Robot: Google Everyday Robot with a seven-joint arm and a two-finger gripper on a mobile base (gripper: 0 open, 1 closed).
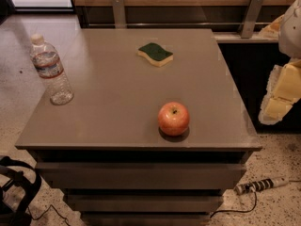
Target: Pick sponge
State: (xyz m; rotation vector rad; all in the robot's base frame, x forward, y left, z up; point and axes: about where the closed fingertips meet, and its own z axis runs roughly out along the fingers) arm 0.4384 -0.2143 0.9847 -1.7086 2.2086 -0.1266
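The sponge (155, 53) lies flat on the far middle of the grey table (117, 102). It has a dark green top over pale yellow foam and wavy edges. My gripper (278, 100), pale yellow and white, hangs at the right edge of the view. It is off the table's right side, well to the right of the sponge and nearer to me, and touches nothing.
A red apple (173, 118) stands near the table's front edge, right of centre. A clear plastic water bottle (51, 70) stands upright at the table's left edge. A power strip with a cable (259, 185) lies on the floor at lower right. Dark cables (16, 182) are at lower left.
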